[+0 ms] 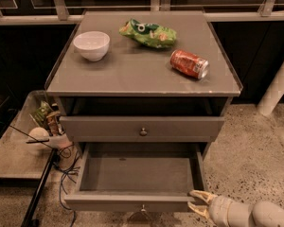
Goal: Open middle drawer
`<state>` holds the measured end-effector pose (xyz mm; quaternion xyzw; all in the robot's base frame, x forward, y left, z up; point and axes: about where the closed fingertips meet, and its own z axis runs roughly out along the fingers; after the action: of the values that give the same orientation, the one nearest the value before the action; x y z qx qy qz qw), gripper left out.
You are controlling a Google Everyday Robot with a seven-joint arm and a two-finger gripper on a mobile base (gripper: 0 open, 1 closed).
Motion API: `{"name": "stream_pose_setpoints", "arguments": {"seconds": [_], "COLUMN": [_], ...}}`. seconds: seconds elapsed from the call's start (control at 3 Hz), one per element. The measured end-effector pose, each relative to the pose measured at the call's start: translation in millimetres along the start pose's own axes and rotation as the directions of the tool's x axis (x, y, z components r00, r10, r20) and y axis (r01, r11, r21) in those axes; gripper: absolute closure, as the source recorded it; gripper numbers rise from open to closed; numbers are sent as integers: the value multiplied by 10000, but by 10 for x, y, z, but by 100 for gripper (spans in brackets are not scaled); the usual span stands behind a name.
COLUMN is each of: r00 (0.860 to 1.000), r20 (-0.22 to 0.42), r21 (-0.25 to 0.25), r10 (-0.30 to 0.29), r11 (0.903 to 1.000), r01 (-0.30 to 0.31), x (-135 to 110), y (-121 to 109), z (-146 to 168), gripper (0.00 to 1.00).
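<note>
The middle drawer (pixel 132 201) is pulled far out of the grey cabinet, and its shallow grey box shows bare inside. A small round knob (pixel 142 207) sits at the centre of its front. My gripper (pixel 197 201) is at the lower right, right by the drawer front's right corner. Its pale fingers (pixel 202 195) are closed on the edge of the drawer front, and they point left toward the drawer.
Above it, another drawer front (pixel 143 128) with a knob is shut. On the cabinet top (pixel 132 72) are a white bowl (pixel 92 45), a green chip bag (pixel 148 33) and a red can (pixel 189 64). A low shelf with clutter and cables (pixel 47 131) stands at the left. A white post (pixel 277 91) stands at the right.
</note>
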<state>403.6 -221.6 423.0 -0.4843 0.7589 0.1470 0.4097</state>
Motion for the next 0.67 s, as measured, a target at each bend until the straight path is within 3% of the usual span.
{"name": "stream_pose_setpoints", "arguments": {"seconds": [0.33,0.67], "r00": [10000,10000], "r20": [0,0], "r21": [0,0], "r10": [0,0], "r11": [10000,10000], "r01": [0,0], "x": [0,0], "y": [0,0], "z": [0,0], "gripper": [82,59]}}
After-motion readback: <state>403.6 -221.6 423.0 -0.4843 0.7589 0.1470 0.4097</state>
